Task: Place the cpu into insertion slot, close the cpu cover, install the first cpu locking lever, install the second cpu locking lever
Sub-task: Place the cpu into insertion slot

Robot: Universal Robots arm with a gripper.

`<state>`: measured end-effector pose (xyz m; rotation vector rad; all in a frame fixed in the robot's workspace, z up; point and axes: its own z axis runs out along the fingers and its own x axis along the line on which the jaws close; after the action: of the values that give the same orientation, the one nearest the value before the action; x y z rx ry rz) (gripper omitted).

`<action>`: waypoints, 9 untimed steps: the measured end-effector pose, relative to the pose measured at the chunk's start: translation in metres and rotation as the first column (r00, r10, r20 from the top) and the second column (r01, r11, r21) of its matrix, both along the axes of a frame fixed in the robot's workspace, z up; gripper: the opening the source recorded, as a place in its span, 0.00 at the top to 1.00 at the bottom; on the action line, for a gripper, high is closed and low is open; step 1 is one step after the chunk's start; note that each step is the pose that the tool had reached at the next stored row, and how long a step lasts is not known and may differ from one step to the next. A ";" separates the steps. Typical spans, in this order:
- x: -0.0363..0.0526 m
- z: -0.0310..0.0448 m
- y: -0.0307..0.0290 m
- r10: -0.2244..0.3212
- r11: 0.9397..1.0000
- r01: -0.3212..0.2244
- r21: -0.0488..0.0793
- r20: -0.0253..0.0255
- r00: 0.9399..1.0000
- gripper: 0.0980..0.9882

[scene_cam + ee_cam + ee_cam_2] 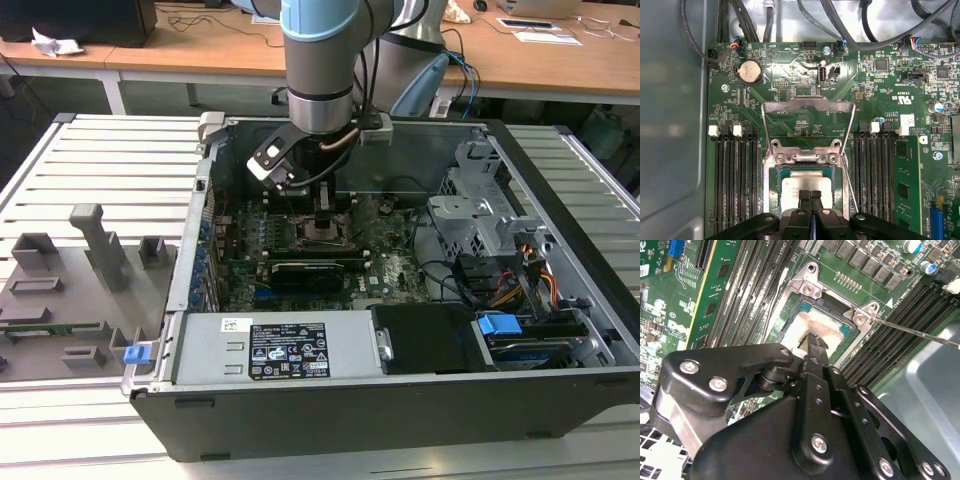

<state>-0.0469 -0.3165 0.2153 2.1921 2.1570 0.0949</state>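
Observation:
The cpu (801, 184) lies flat in the insertion slot (774, 186), its silver-grey face up; in the second wrist view the cpu (826, 326) sits inside the metal-rimmed insertion slot (807, 286). The cpu cover (808, 106) stands flipped open beyond the socket, its window showing the board behind. My gripper (810, 194) is shut, its black fingertips (812, 341) pressed together right over the chip's face; whether they touch it I cannot tell. A thin locking lever (916, 333) sticks out unlatched beside the socket. In the exterior view the gripper (325, 206) hangs over the socket (326, 233).
Long memory slots (735, 170) flank the socket on both sides. A long black card (305, 270), the power supply (270, 345) and a drive cage (480, 215) crowd the open case. Cables (840, 20) run over the board's far edge. A grey fixture tray (70, 290) lies outside.

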 end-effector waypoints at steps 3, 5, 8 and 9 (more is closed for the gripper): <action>-0.0001 0.0012 -0.0001 0.000 1.000 0.000 0.000 0.000 1.000 0.99; 0.0000 0.0018 0.0000 0.000 1.000 0.000 0.000 0.000 1.000 0.99; 0.0000 0.0024 0.0000 0.000 1.000 0.000 0.000 0.000 1.000 0.99; -0.0001 0.0027 0.0000 0.000 1.000 0.000 0.000 0.000 1.000 0.99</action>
<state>-0.0470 -0.3165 0.2180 2.1921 2.1569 0.0944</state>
